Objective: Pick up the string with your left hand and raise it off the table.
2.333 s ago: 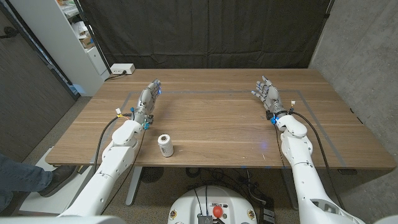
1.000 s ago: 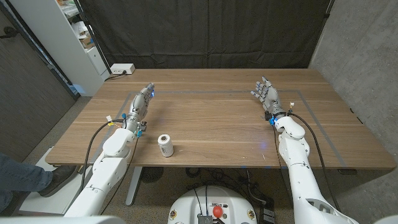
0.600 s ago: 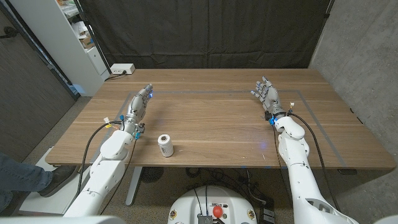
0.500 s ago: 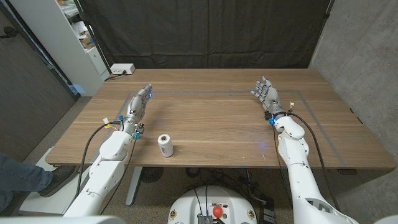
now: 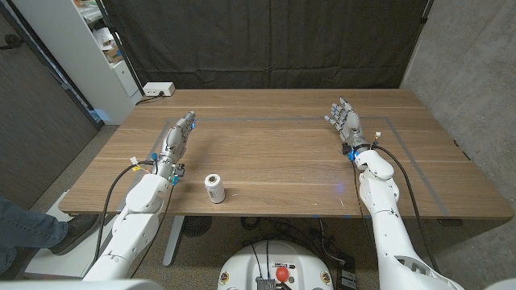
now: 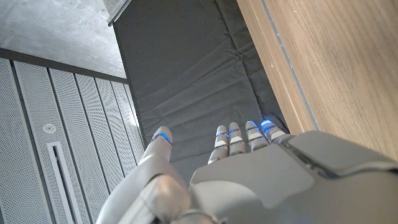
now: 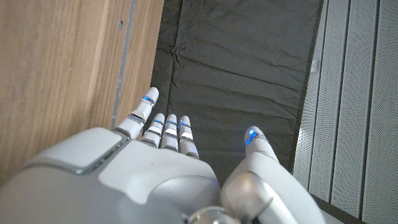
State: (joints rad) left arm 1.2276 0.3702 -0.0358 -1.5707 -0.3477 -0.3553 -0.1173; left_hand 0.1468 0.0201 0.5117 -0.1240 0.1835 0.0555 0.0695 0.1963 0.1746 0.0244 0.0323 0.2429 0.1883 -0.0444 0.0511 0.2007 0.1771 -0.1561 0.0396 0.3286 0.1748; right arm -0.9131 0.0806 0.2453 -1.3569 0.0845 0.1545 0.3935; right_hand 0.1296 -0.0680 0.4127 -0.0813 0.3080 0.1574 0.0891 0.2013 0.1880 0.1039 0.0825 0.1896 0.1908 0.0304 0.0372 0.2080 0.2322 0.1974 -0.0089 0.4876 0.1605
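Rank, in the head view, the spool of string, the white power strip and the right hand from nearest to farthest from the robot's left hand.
1. Spool of string: near the table's front edge, just right of the left hand.
2. White power strip: at the far left corner, behind that hand.
3. Right hand: across the table.

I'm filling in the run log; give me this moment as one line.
left hand: open, holds nothing, beyond the spool | right hand: open, far right side | string spool: on table near front edge, untouched | pick-up: not yet begun

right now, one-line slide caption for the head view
Both hands open on the wooden table: left hand beyond the string spool, right hand far side.
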